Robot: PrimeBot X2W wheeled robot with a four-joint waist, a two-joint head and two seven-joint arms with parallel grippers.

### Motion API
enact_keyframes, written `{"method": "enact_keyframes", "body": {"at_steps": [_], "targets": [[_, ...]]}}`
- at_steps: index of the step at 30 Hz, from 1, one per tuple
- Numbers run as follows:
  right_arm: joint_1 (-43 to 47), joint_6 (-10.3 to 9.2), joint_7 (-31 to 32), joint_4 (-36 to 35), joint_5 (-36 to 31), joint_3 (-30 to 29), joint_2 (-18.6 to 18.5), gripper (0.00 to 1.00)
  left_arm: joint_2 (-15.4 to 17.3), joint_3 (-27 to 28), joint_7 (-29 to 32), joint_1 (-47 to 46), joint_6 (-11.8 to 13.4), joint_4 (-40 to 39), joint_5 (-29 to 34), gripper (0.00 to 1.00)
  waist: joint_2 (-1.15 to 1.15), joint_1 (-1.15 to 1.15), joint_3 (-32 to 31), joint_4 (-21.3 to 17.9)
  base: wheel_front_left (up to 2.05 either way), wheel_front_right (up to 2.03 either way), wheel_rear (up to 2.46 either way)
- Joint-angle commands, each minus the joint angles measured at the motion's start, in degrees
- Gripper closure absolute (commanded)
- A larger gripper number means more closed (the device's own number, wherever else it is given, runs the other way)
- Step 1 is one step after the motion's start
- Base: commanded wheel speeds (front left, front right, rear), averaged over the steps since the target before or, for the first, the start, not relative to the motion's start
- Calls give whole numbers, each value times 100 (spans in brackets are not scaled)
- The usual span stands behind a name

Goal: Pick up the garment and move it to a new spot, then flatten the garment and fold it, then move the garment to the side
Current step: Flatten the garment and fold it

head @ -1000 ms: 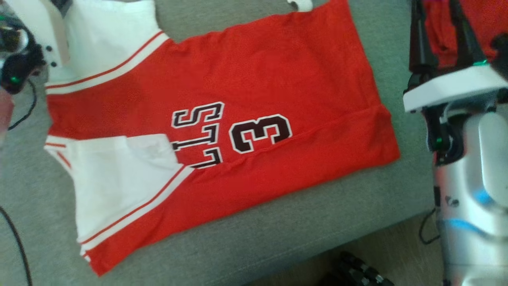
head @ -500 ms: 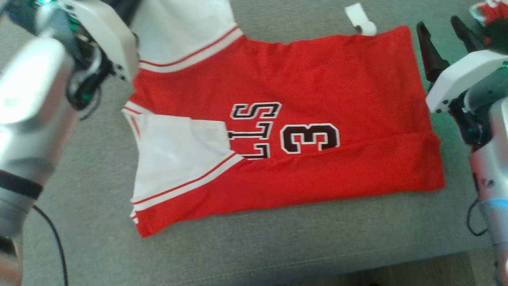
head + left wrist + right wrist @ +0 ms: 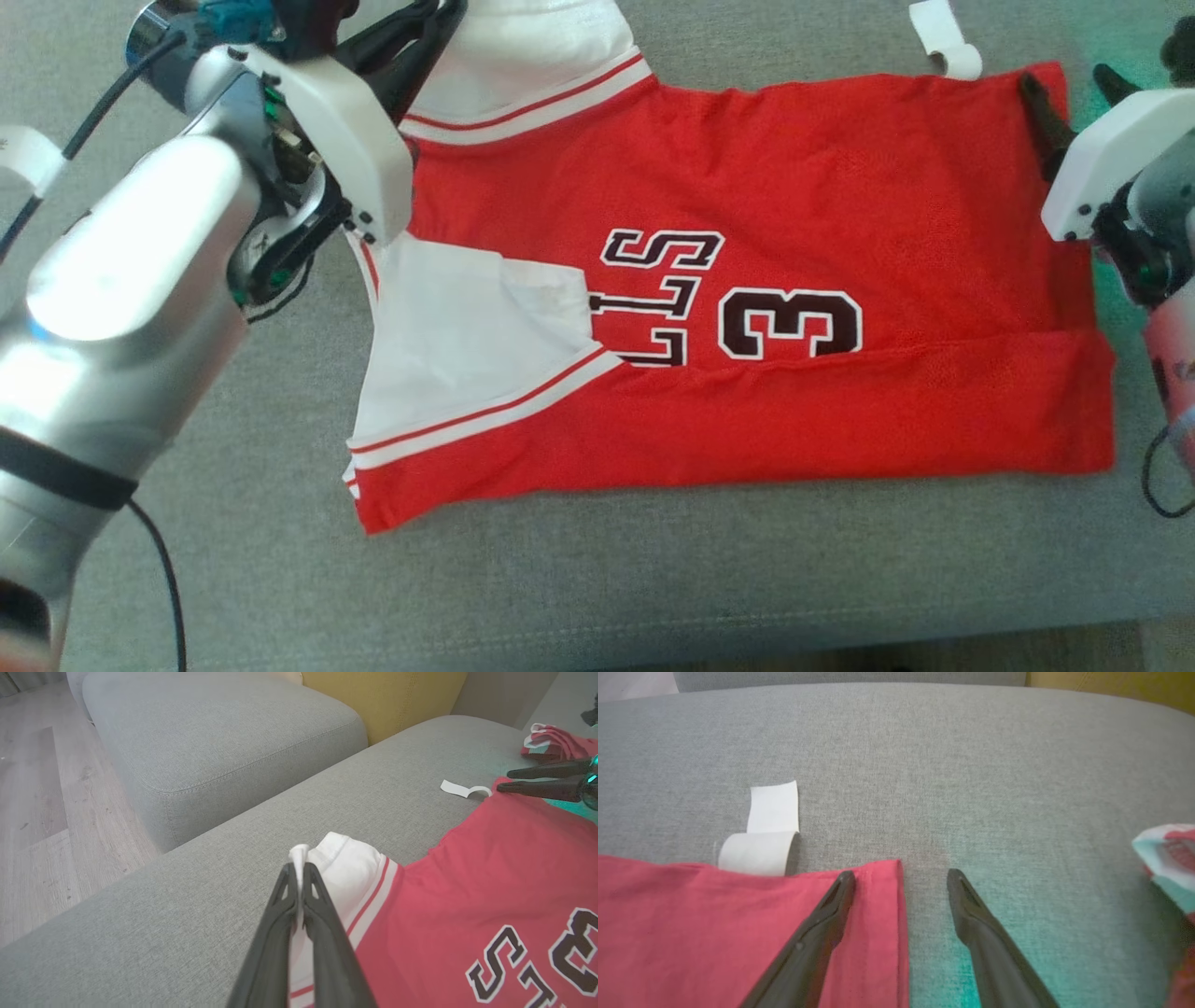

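The jersey [image 3: 794, 168] lies partly folded on the sofa [image 3: 653, 579]. The left hand [image 3: 299, 870], pressed together, pinches its white sleeve [image 3: 348, 863] at 11 o'clock. The right hand [image 3: 901, 877], spread, straddles the 2 o'clock hem corner, perhaps touching.

Left jaws pinched shut on garment [image 3: 472, 905] white sleeve edge; grey sofa [image 3: 187, 914] beneath.

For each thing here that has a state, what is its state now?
jersey: flat on the sofa, near edge and near sleeve folded in.
left gripper: shut on the jersey's far sleeve.
right gripper: open, one finger over the jersey's corner, one over the sofa.
white strip: one end curled, at the jersey's edge.
red piece: crumpled.
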Motion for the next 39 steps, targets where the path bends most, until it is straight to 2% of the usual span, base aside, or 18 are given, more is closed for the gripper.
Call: {"method": "enact_keyframes", "body": {"at_steps": [1,8,9,10,11,16,24,29,35,39], "targets": [[-185,-5,-68,-59,89,139,-115,0,264,230,29,-176,63,-202,48,100,0,0,47,34,0,0,0],[-431,-5,51,387,438,564,-179,0,303,215,102,-172,131,-365,28,100,0,0,145,68,0,0,0],[-445,-5,112,434,500,635,-186,18,306,213,104,-175,136,-369,28,100,0,0,152,65,0,0,0],[-460,-5,171,470,559,713,-200,78,311,213,106,-180,141,-366,27,100,0,0,158,59,0,0,0],[-477,-5,208,492,606,790,-222,100,319,216,104,-188,143,-352,25,100,0,0,162,50,0,0,0],[-641,-5,48,592,803,926,-354,100,347,261,30,-219,199,-193,23,100,0,0,134,-11,0,0,0],[-1074,-5,-830,622,903,953,-377,100,341,462,-388,-530,406,263,156,100,0,0,123,-120,0,0,0],[-1390,-5,-1382,693,946,922,-337,100,224,599,-733,-892,566,653,284,100,0,0,177,-142,0,0,0],[-1679,-5,-2010,840,981,913,-291,100,-12,690,-1125,-1264,606,1227,357,100,0,0,196,-147,0,0,0],[-1707,-5,-2261,926,1080,981,-230,100,-142,631,-1295,-1260,539,1551,408,100,0,0,120,-181,0,0,0]]}}
